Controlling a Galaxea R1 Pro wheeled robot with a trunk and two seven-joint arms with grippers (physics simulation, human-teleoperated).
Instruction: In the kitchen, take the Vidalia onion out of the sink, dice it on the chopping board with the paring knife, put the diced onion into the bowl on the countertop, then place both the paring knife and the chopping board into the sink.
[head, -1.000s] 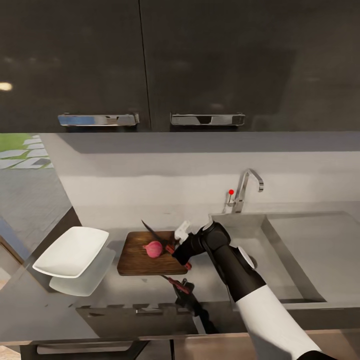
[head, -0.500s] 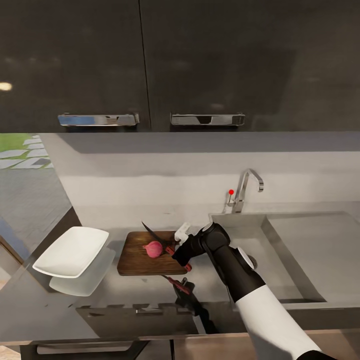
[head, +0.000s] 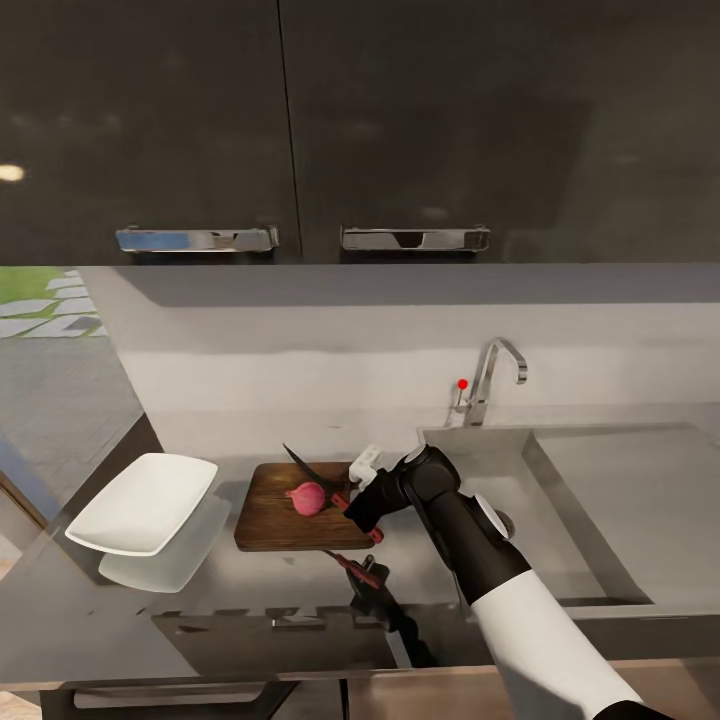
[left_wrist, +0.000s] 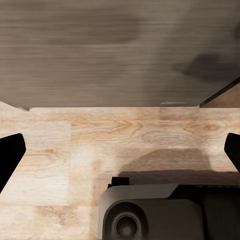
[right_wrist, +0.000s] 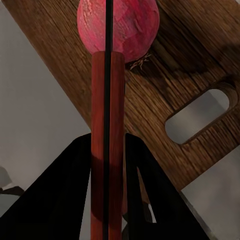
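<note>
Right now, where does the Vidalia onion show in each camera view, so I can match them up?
Head view: Vidalia onion sits mid-board, left of the right gripper.
Right wrist view: onion at the picture's upper edge, behind the paring knife.
Left wrist view: floor and a cabinet front instead.
Shared landmark: chopping board.

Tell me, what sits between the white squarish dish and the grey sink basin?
In the head view, the brown wooden chopping board lies between the white bowl and the sink, carrying the pinkish-red onion, with the right gripper holding the red-handled knife.

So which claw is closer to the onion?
The right claw. It holds the knife right beside the onion on the board. The left claw hangs open over a wooden floor, away from it.
</note>
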